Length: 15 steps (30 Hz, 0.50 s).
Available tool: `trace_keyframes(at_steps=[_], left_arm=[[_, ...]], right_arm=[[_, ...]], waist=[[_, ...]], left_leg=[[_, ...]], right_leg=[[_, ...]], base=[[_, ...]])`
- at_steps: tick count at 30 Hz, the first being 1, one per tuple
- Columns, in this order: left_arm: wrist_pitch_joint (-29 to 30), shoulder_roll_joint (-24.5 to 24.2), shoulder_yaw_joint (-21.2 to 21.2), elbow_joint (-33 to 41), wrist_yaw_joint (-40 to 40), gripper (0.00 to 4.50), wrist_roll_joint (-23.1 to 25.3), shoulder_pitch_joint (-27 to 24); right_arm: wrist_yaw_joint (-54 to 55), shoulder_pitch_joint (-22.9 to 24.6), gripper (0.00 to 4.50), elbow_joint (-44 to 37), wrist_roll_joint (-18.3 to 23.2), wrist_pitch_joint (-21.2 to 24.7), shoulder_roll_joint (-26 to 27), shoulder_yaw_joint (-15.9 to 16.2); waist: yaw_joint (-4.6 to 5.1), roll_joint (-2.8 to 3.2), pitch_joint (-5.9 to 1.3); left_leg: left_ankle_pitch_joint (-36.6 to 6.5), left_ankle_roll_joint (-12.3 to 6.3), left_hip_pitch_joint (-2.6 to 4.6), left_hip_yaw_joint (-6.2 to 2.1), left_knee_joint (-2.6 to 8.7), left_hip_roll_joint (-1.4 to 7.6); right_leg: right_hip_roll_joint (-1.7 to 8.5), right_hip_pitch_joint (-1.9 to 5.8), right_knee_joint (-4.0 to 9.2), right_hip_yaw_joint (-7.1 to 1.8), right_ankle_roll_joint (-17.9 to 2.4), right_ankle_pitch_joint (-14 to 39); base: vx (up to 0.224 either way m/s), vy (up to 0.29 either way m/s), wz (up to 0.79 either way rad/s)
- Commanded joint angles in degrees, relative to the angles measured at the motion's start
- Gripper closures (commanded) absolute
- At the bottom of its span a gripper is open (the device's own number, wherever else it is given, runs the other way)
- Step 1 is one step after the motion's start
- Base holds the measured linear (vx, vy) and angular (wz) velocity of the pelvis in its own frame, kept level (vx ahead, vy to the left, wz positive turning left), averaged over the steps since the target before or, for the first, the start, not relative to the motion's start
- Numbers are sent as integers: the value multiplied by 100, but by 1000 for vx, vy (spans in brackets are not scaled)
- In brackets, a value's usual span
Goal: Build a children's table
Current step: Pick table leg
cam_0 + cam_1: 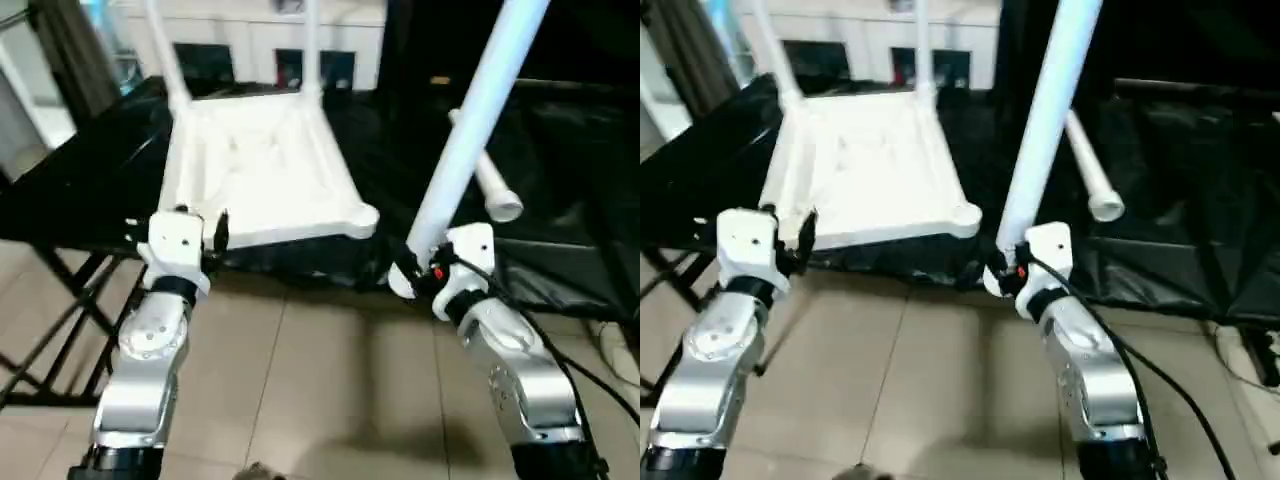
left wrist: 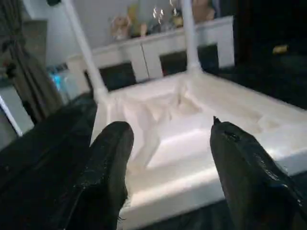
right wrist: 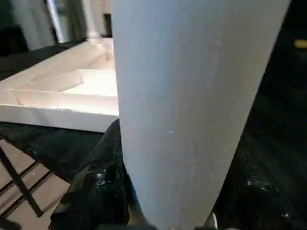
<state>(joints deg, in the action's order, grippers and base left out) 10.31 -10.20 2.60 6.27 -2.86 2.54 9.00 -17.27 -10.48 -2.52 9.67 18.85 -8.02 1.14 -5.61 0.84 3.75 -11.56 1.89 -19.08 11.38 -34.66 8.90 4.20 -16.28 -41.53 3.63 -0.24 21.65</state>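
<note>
The white tabletop [image 1: 260, 170] lies underside up on a black-covered bench. Two white legs [image 1: 165, 50] [image 1: 312, 45] stand upright in its far corner sockets. My right gripper [image 1: 415, 268] is shut on the lower end of a third leg [image 1: 470, 120], which slants up and to the right just right of the near right corner socket [image 1: 362, 215]. In the right wrist view that leg [image 3: 192, 96] stands against a black finger [image 3: 103, 177]. Another leg [image 1: 485, 175] lies on the black cover behind it. My left gripper [image 1: 202, 222] is open at the tabletop's near left corner, its fingers [image 2: 110, 158] apart before the edge.
The black cover [image 1: 80, 170] drapes over the bench, whose dark frame bars [image 1: 60, 320] reach down to the tiled floor [image 1: 320, 380] at the left. A white cabinet with dark glass doors [image 1: 260, 55] stands behind. A cable [image 1: 615, 350] lies at the right.
</note>
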Motion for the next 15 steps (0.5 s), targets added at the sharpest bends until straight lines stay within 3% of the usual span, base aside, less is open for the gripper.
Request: trace_keyframes(at_steps=[1, 2, 3, 4, 5, 6, 7, 8, 9, 10, 11, 12, 13, 14, 15], left_arm=[[90, -14, 5, 30, -19, 156, -18, -53], [93, -27, 11, 35, -32, 156, -19, -59], [94, -31, 15, 37, -37, 156, -20, -61], [113, -40, 28, 48, -42, 156, -13, -68], [120, -43, 39, 56, -47, 156, -13, -74], [121, -45, 42, 58, -51, 156, -14, -78], [118, -47, 43, 59, -53, 156, -15, -80], [119, -48, 43, 59, -54, 156, -15, -81], [122, -56, 47, 64, -64, 156, -26, -88], [132, -64, 47, 65, -70, 156, -29, -91], [133, -66, 47, 66, -71, 156, -30, -93], [138, -72, 50, 58, -83, 156, -28, -96], [138, -74, 51, 51, -89, 156, -27, -96], [138, -76, 51, 45, -94, 156, -29, -93], [145, -81, 49, 36, -117, 156, -54, -86]], right_arm=[[-58, -52, 261, -116, 70, 63, -43, 26], [-96, -50, 261, -116, 30, 60, -66, 56], [-110, -49, 261, -116, 15, 58, -74, 68], [-186, -36, 261, -123, -35, 48, -123, 143], [-195, -30, 261, -124, -29, 57, -124, 156], [-189, -29, 261, -120, 4, 68, -105, 136], [-175, -32, 261, -112, 58, 96, -76, 92], [-174, -32, 261, -111, 60, 97, -75, 89], [-160, -41, 261, -101, 93, 113, -54, 51], [-159, -44, 261, -104, 95, 115, -56, 42], [-160, -44, 261, -105, 95, 114, -58, 42], [-164, -43, 261, -108, 96, 109, -72, 38], [-166, -43, 261, -108, 97, 107, -79, 34], [-170, -42, 261, -110, 99, 106, -88, 33], [-176, -41, 261, -116, 97, 105, -100, 31]], waist=[[-70, -73, -28], [-178, -150, -142], [-300, -34, -90], [-386, 35, -280], [-366, 128, -357], [-249, 408, -528], [243, 427, -640], [194, 430, -659], [219, 347, -633], [203, 346, -581], [215, 288, -541], [215, 160, -452], [181, -195, -438], [69, -330, -406], [-68, -271, -457]], left_leg=[[-2263, -236, 319, -236, -769, 70], [-670, -504, -642, -604, -1090, -175], [-588, -439, -616, -644, -891, -43], [-527, -566, -458, -580, -386, -22], [-328, -607, -344, -544, -125, 16], [-44, -863, 334, -765, 365, 309], [-9, -1993, 1100, -1591, 473, 966], [196, -2352, 1087, -1656, 351, 940], [965, -2832, 963, -1547, 312, 864], [991, -2797, 839, -1385, 357, 755], [903, -2739, 742, -1228, 412, 672], [423, -2404, 590, -898, 417, 368], [-755, -1786, 279, -550, 281, -230], [-1247, -1487, 53, -388, -73, -531], [-1151, -1009, -110, -570, -717, -531]], right_leg=[[1169, -350, 1828, -701, -490, 5410], [1086, 573, 1579, -1010, -671, 5162], [1107, 520, 1602, -929, -657, 4791], [589, 647, 1411, -672, -1096, 2663], [367, 638, 1350, -501, -1130, 1965], [-50, 284, 1021, -87, -731, 654], [-166, -639, 29, 62, -127, 587], [-110, -727, -121, 42, 49, 515], [46, -1093, -340, -60, 556, -138], [33, -1123, -366, -61, 616, -373], [32, -1134, -311, -82, 578, -665], [89, -1084, 107, -144, 131, -1446], [183, -458, 704, -481, -43, -1419], [384, -165, 1073, -808, -95, 28], [934, 171, 1306, -1291, -1074, 1469]], base=[[141, -78, -10], [150, -13, -11], [150, -13, -11], [151, -12, 15], [145, 10, 36], [145, 10, 36], [181, 23, 16], [184, -7, -7], [184, -7, -7], [171, -16, -6], [156, -31, -2], [156, -31, -2], [148, -76, -2], [172, -93, 9], [172, -93, 9]])
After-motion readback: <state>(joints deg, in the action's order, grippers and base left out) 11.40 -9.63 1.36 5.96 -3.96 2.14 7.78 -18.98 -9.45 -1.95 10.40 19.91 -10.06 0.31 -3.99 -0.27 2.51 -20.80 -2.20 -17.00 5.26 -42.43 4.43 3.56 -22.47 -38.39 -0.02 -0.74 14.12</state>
